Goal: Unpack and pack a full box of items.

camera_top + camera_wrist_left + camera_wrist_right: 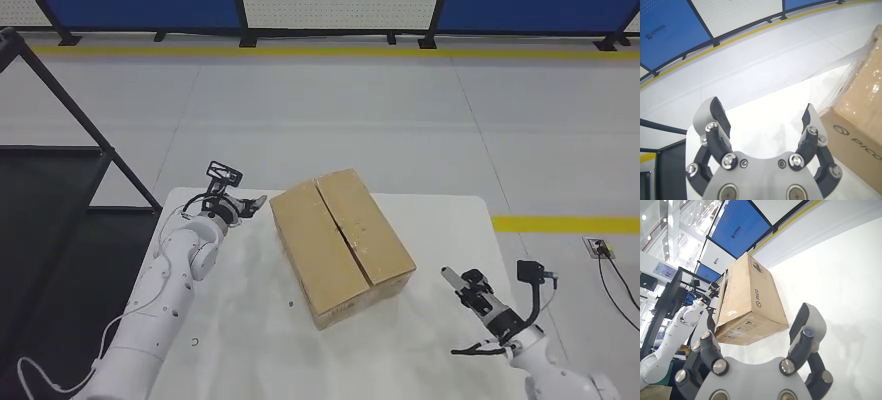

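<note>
Left gripper (762,111) and right gripper (463,276) are hovering open, flanking the box (372,232) (closed on top); prying gently along its centre seam (342,232) looks wisest.

A white table (440,230) stands on a pale grey floor (400,110). At twelve o'clock a yellow line (300,50) crosses the floor in front of blue panels (140,12) and a white perforated panel (340,10). At nine o'clock a black frame (75,113) stands just beside the table. At three o'clock are a second yellow strip (565,224), a floor socket (597,247) and a black cable (612,285).
</note>
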`<control>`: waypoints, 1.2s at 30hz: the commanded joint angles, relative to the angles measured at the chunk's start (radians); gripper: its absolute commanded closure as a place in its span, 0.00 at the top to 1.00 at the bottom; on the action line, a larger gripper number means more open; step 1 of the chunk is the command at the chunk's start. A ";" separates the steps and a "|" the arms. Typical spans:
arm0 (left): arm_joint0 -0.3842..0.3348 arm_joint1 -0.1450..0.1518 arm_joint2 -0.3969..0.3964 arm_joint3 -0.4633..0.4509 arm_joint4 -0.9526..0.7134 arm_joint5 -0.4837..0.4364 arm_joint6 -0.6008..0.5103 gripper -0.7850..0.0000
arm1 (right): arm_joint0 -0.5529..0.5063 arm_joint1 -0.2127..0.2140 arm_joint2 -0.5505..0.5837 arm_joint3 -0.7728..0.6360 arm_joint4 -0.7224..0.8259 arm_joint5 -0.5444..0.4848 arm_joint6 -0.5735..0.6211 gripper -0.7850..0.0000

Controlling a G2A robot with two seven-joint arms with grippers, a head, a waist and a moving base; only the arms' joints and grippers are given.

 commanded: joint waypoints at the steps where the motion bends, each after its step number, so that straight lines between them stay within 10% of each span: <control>1: -0.023 -0.009 0.018 0.032 -0.001 -0.003 0.012 1.00 | -0.011 0.001 0.004 -0.001 -0.006 -0.003 -0.003 1.00; 12: -0.069 -0.028 0.077 0.130 0.038 -0.120 0.087 1.00 | -0.032 0.012 0.012 0.006 -0.043 -0.003 0.045 1.00; 23: 0.014 -0.003 0.035 0.023 0.037 -0.169 0.124 1.00 | -0.025 0.029 0.036 0.021 -0.017 -0.008 0.213 1.00; 36: 0.104 0.005 -0.069 -0.067 -0.052 0.137 0.090 1.00 | 0.057 0.029 -0.124 0.078 0.084 -0.075 0.300 1.00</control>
